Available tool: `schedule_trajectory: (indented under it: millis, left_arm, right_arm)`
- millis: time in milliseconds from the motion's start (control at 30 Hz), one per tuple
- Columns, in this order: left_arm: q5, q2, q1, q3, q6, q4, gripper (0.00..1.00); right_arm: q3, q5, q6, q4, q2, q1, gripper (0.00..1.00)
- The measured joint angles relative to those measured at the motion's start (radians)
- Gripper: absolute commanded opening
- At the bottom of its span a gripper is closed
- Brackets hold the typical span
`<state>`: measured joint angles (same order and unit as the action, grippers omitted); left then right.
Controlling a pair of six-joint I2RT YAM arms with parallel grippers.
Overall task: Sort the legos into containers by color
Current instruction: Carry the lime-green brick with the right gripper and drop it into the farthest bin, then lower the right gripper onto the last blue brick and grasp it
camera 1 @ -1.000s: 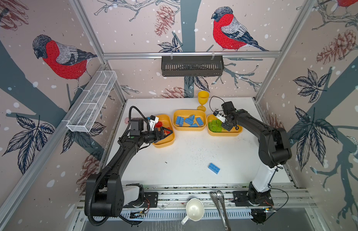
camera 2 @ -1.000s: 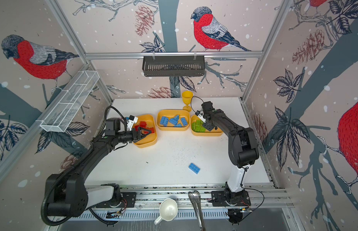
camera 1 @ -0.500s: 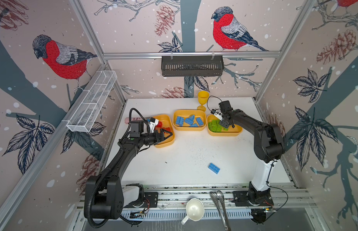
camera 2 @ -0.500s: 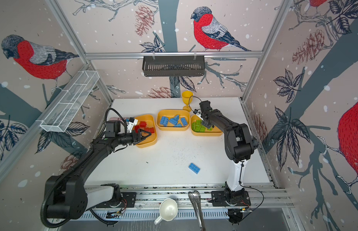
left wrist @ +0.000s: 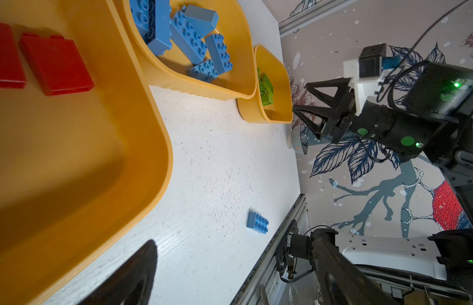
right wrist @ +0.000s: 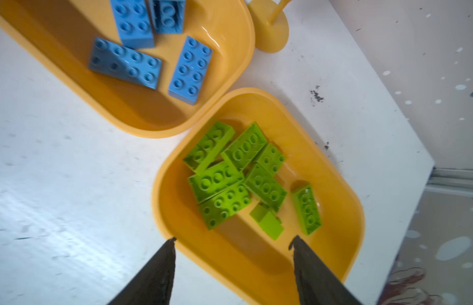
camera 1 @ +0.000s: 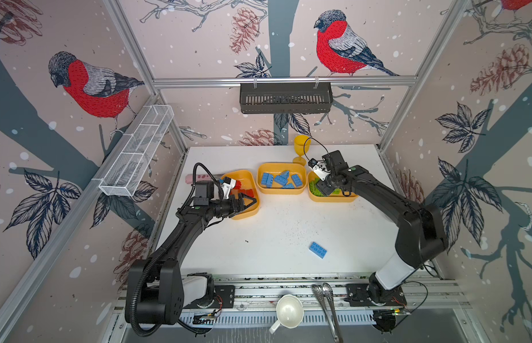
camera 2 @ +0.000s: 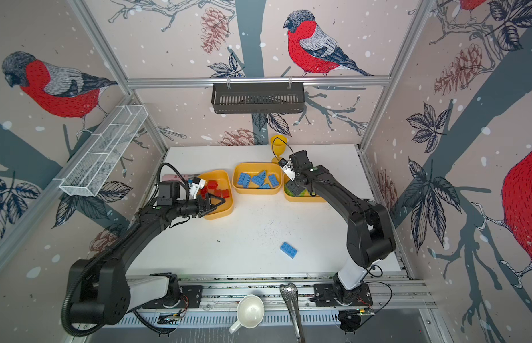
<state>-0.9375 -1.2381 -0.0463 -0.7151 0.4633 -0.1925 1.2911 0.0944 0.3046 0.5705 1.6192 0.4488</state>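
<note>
well, starting at the left, the left tray [camera 1: 249, 214] sits on the white table [camera 1: 282, 234] with the red bricks [camera 1: 247, 192] gathered in its far half. the left gripper [camera 1: 250, 202] hangs over the near half of that tray, jaws spread wide with nothing between them; in the left wrist view two dark fingers show. just beside it stands the middle tray [camera 1: 281, 192], holding the blue bricks [camera 1: 280, 180] in a loose heap, some lying on others. behind that tray's far right corner stands a yellow goblet [camera 1: 301, 146], upright. the right tray [right wrist: 343, 211] touches the middle tray at the rim and holds the green bricks [right wrist: 230, 182], bunched together, one lying a little apart. the right gripper [right wrist: 232, 241] hovers above this tray, its jaws parted and holding nothing. one loose blue brick [camera 1: 317, 249] lies studs up on the bare table, well apart from all three trays, toward the front right. every brick in a tray shares its colour with its neighbours.
</note>
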Motion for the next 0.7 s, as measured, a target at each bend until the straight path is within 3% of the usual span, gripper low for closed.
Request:
schedule_trajectory:
  millis: [233, 400, 700]
  left_arm:
    - [-0.002, -0.027, -0.001, -0.026, -0.002, 0.001, 0.92]
    - [-0.003, -0.046, -0.001, -0.029, -0.009, 0.003, 0.92]
    - [-0.005, -0.077, -0.002, -0.041, -0.027, 0.005, 0.92]
  right_arm:
    - [-0.184, -0.122, -0.300, 0.012, -0.175, 0.107, 0.71]
    - [-0.307, -0.147, -0.466, 0.043, -0.249, 0.192, 0.71]
    - [-0.484, -0.150, -0.639, 0.047, -0.299, 0.359, 0.71]
